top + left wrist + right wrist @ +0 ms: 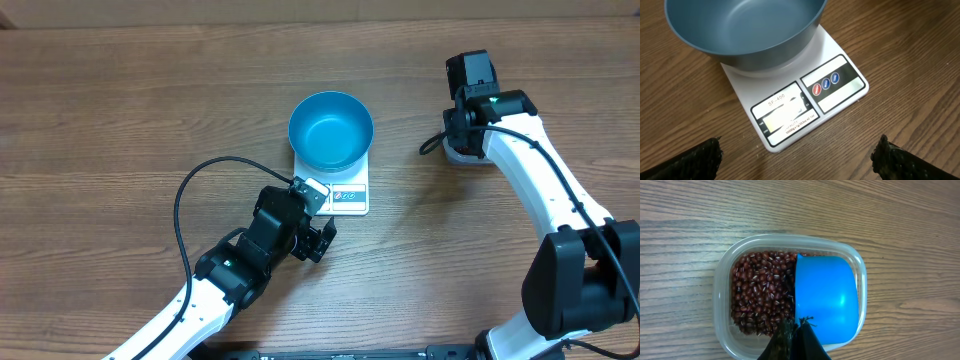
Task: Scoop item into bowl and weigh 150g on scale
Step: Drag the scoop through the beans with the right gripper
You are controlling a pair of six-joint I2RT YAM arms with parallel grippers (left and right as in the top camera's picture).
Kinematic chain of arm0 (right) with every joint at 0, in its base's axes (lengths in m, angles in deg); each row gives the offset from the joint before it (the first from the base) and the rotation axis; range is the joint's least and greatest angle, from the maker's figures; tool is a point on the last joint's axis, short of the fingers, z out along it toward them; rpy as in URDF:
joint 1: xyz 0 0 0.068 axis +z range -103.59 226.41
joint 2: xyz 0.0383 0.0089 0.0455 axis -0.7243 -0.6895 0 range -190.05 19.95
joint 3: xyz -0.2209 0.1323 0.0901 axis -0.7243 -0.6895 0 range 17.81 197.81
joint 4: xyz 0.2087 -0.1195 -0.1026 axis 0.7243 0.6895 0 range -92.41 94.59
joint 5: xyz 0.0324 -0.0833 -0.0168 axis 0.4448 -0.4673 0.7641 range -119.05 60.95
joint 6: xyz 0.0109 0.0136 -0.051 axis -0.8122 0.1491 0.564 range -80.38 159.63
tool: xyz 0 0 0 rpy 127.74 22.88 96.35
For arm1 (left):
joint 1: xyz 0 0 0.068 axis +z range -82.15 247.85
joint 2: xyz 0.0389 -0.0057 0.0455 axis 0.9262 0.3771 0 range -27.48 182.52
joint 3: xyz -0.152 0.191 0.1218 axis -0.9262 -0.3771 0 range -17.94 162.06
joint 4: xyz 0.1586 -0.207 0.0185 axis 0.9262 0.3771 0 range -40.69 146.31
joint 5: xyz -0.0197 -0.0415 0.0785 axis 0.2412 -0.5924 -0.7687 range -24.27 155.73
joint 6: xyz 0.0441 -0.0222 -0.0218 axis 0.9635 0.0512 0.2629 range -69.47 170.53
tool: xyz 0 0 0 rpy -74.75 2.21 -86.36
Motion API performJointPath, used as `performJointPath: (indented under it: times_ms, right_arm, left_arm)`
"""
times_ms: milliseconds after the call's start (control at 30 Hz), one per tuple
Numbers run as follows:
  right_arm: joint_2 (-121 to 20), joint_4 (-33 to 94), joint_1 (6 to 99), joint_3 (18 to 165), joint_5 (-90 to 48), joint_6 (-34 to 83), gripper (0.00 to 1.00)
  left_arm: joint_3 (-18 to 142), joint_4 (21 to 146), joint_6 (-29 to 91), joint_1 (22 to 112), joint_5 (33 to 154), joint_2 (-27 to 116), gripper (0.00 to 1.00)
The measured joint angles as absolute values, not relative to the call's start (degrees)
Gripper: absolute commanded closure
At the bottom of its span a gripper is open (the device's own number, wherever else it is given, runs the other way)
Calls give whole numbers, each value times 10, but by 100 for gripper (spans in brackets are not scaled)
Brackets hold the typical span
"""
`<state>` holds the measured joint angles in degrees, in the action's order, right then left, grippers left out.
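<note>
The blue bowl [331, 128] sits on the white scale [350, 196] near the middle of the wooden table [120, 100]. It covers the far part of the platform and overhangs it on the sides, leaving the display window and buttons uncovered along the near edge. In the left wrist view the inside of the bowl shows only smooth blue. The strip in front of it carries a pale display on the left and three round buttons on the right, one red and two blue. The reading on the display is too washed out to make out.

The left fingers [320, 240] hang just beside the scale's near edge, facing it. They are spread wide apart with nothing between them, and their dark tips show in the two lower corners of the left wrist view.

The beans [760, 295] lie well apart from the bowl, on the right side of the table, in a clear plastic tub [720, 280] under the right arm. The small dark red-brown beans fill the left half of the tub. A blue scoop [825, 300] lies in the right half, touching the heap along its left edge.

The right fingers [795, 342] are pressed together, and their dark tips meet at the scoop's near edge. Whether they pinch a handle there cannot be told — they hide that spot.
</note>
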<state>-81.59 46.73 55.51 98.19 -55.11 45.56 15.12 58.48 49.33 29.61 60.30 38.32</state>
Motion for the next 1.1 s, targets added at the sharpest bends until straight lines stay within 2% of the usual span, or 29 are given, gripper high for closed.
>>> performJointPath:
  times_ms: [633, 1100]
  right_arm:
    - [-816, 481, 523, 988, -457, 436, 96]
    - [-816, 490, 462, 996, -336, 433, 96]
  left_arm:
    - [151, 585, 493, 296, 603, 383, 0]
    - [151, 585, 493, 296, 603, 383, 1]
